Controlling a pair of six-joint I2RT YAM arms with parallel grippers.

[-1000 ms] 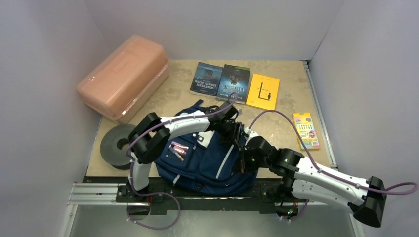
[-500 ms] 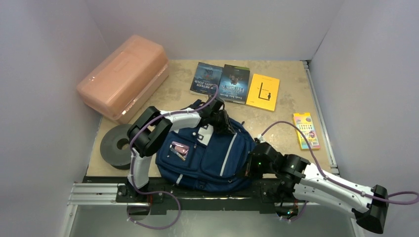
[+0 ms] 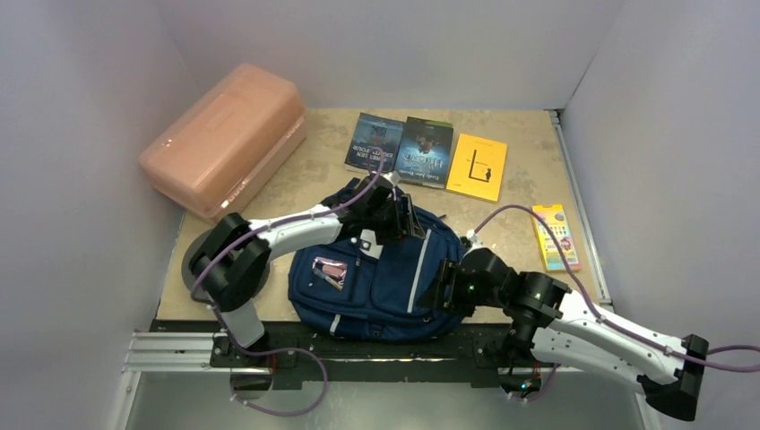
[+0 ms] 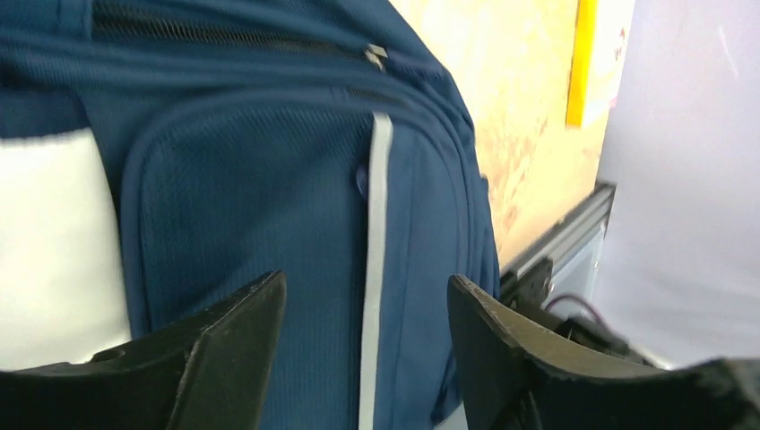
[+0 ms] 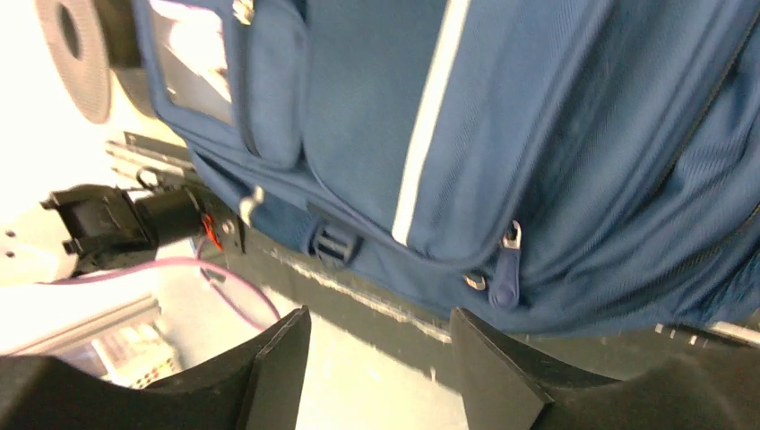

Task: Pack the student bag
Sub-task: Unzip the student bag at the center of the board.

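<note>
The navy blue fabric student bag (image 3: 376, 287) with grey stripes lies flat, front up, at the middle of the bench's near edge. As far as the views show, its zips are shut. To open it cleanly, I judge that one pincer should pin the fabric while the other takes a zip pull (image 5: 506, 269) squarely and draws it along the track.

The left gripper (image 4: 363, 282) hovers over the bag's far end, jaws well apart and holding nothing. The right gripper (image 5: 378, 315) stands open too, empty, at the bag's near right side.

Three paperback books (image 3: 426, 152) lie along the far edge, and a salmon-pink plastic box (image 3: 224, 139) sits at the far left corner.
</note>
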